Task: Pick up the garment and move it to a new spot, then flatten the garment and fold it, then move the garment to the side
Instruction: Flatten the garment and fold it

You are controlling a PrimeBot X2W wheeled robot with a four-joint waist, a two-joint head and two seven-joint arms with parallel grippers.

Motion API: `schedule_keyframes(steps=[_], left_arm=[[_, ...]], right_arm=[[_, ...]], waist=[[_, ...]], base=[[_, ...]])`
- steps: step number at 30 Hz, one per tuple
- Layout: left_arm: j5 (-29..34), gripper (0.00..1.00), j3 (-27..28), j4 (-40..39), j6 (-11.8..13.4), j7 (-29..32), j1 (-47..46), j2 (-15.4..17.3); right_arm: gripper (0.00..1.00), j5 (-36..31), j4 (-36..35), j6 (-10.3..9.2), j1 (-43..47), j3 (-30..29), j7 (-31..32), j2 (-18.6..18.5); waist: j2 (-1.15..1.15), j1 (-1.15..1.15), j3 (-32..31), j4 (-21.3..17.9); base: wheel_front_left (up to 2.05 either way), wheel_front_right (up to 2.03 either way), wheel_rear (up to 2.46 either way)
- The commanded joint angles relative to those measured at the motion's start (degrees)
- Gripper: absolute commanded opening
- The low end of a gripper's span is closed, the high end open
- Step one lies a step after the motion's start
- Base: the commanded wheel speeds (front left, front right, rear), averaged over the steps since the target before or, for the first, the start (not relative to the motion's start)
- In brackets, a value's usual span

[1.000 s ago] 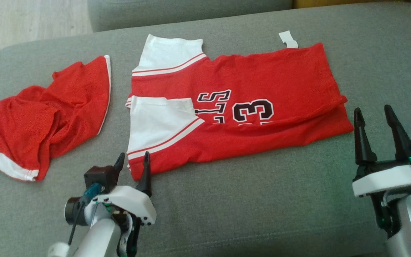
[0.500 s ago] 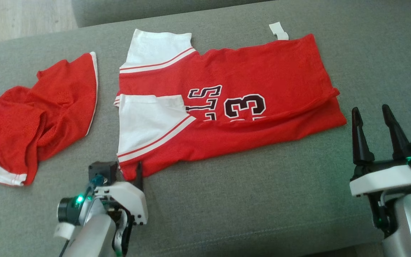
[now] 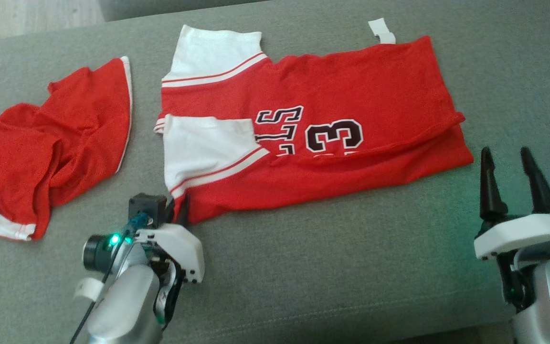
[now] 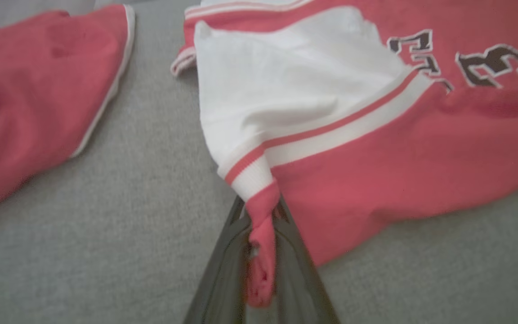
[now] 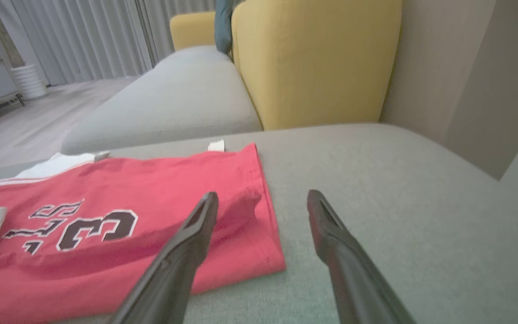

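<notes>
At far left, the crumpled red garment with white trim (image 3: 50,143) lies on the grey fabric sofa seat (image 3: 332,267), apart from both arms. Just right of it, the left gripper (image 3: 178,210) has made the change. Its jaws stood wide a second ago, straddling the near-left corner of the red and white jersey with black numbers (image 3: 332,95). They have now closed narrow on that corner, and the left wrist view shows red hem bunched between them. The jersey lies mid-seat, folded lengthwise. At right, the right gripper (image 3: 505,160) hovers near the jersey's near-right corner, jaws wide and empty. By my judgement the left grasp is secured, and the right corner wants gripping next.
</notes>
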Motion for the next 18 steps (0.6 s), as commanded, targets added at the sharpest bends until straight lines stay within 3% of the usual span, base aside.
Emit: schedule_keyframes(steps=[1,10,18], left_arm=[[0.2,0.0,2.0,-2.5,0.3,-1.3,-1.9,0.9],[1.3,0.0,0.3,-11.5,-0.4,-5.6,-3.0,0.6],[1.6,0.0,-1.2,-15.3,-0.6,-4.5,-3.0,0.8]], right_arm=[[1.0,-0.6,-1.0,0.37,-2.1,0.2,0.7,0.2],[1.0,-4.2,9.9,0.37,-8.9,-11.5,11.0,3.9],[1.0,-4.0,18.2,0.37,-15.9,-13.4,14.5,4.1]], waist=[[0.0,-0.01,0.1,0.4],[0.0,-0.01,1.8,3.3],[0.0,-0.01,4.2,5.1]], base=[[0.0,0.0,0.0],[0.0,0.0,0.0],[0.0,0.0,0.0]])
